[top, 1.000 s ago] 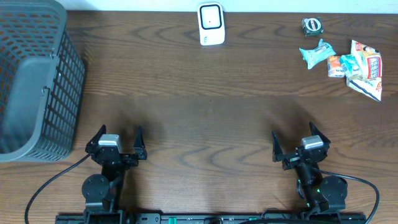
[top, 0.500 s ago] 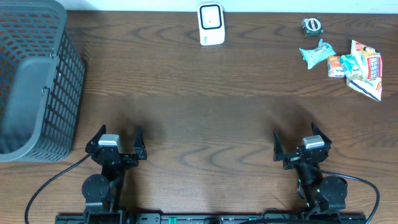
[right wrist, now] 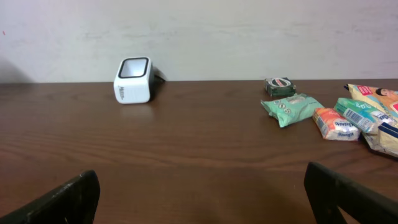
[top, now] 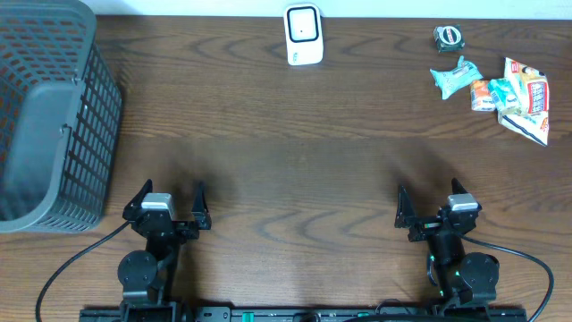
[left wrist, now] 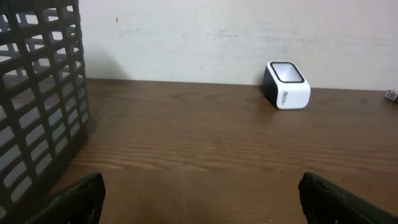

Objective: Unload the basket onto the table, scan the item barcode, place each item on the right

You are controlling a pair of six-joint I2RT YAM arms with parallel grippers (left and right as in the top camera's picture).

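Note:
A white barcode scanner (top: 304,34) stands at the far middle edge of the table; it also shows in the left wrist view (left wrist: 287,85) and the right wrist view (right wrist: 134,80). The items lie in a pile at the far right: a teal packet (top: 454,77) (right wrist: 290,108), a small orange packet (top: 483,94) (right wrist: 336,123), a white and red bag (top: 527,100) and a dark green tin (top: 450,37) (right wrist: 278,86). My left gripper (top: 170,199) (left wrist: 200,186) stands open near the front left, holding nothing. My right gripper (top: 432,199) (right wrist: 200,180) stands open near the front right, far from the pile.
A large dark grey mesh basket (top: 54,116) (left wrist: 37,93) fills the far left of the table. A white wall runs behind the table's far edge. Bare brown wood lies between the grippers and the scanner.
My right gripper has shifted a little to the right near the front edge. The left gripper and all the objects have stayed where they were.

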